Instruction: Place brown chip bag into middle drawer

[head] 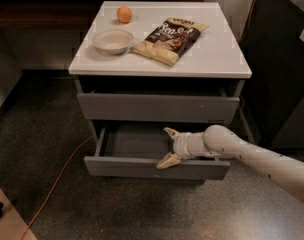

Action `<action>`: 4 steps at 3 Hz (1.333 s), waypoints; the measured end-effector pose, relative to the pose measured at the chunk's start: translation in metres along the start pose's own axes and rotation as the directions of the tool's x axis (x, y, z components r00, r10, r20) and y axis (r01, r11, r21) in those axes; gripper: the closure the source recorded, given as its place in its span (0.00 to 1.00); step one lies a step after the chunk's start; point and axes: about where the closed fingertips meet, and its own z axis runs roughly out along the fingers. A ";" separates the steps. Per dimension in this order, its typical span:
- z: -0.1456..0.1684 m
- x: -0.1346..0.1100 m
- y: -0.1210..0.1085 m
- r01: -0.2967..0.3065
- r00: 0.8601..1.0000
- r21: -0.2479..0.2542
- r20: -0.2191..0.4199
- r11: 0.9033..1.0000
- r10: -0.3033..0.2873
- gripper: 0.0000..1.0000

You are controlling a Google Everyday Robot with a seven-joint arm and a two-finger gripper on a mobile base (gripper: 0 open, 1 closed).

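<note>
On the white cabinet top (217, 49), brown chip bag (169, 40), white lettering unreadable, gripper (164, 148) spread over open middle drawer (127, 167)

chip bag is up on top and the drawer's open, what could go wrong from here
1. The end effector sits open over the front of the middle drawer; pulling away, a finger could catch it and shift the drawer.
2. The chip bag lies flat close to the bowl; a grasp might slip or bump the bowl.
3. The drawer is only partly out, so the bag may catch on the drawer above.
</note>
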 end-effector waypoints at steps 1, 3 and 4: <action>0.005 0.006 -0.015 -0.027 1.000 0.002 -0.013 1.000 0.027 0.39; 0.021 0.033 -0.033 -0.085 0.994 0.013 -0.066 0.996 0.086 0.87; 0.036 0.050 -0.029 -0.105 0.989 0.009 -0.109 0.994 0.105 1.00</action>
